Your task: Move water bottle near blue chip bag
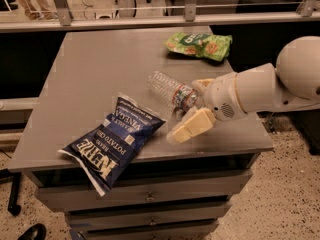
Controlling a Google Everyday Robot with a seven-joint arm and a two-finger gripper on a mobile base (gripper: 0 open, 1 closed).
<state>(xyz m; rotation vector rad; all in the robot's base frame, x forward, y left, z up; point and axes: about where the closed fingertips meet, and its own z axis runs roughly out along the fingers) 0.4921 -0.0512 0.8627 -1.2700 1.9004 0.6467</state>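
The water bottle (169, 91) is clear and ribbed with a multicoloured label band. It lies tilted, base toward the upper left, just right of the top corner of the blue chip bag (114, 140). The gripper (187, 109) comes in from the right and is open around the bottle's label and cap end. One cream finger (191, 127) is below the bottle and the other is above it. The cap is hidden inside the gripper. The navy bag lies flat at the table's front left, with its lower end hanging over the front edge.
A green snack bag (200, 45) lies at the back right of the grey table (95, 74). Drawers sit under the table front. A railing runs behind the table. The white arm (260, 91) reaches over the table's right edge.
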